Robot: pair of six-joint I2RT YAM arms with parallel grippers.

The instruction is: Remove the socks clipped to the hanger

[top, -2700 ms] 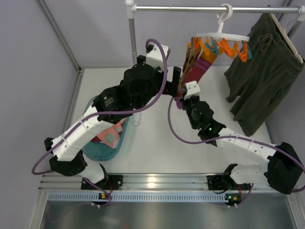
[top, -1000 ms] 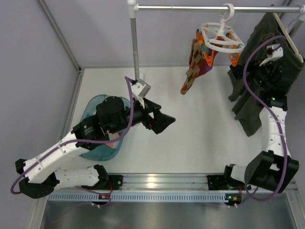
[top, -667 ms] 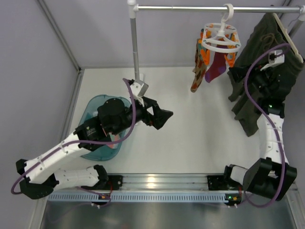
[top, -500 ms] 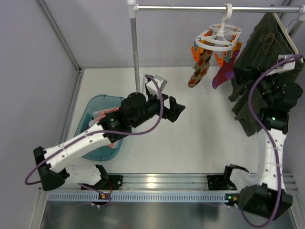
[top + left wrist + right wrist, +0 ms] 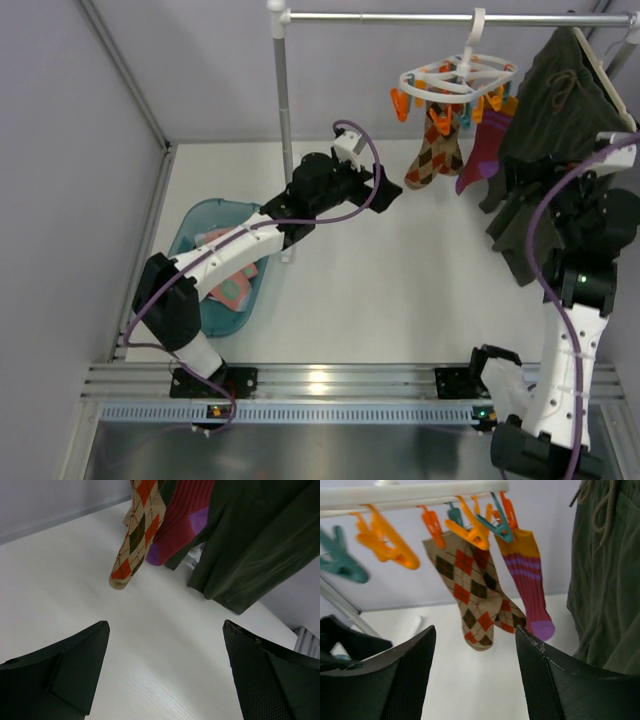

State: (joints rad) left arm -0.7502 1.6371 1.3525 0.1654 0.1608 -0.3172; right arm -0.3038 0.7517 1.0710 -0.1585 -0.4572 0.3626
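My left gripper is spread wide and holds nothing. It hangs over the white surface. My right gripper is only part open, and holds nothing. Past both, the argyle sock and the maroon sock hang side by side, touching. Orange and teal clothespins pinch their tops. The pins hang from the white hanger, which hooks on the rail. A dark green garment hangs just beside the socks.
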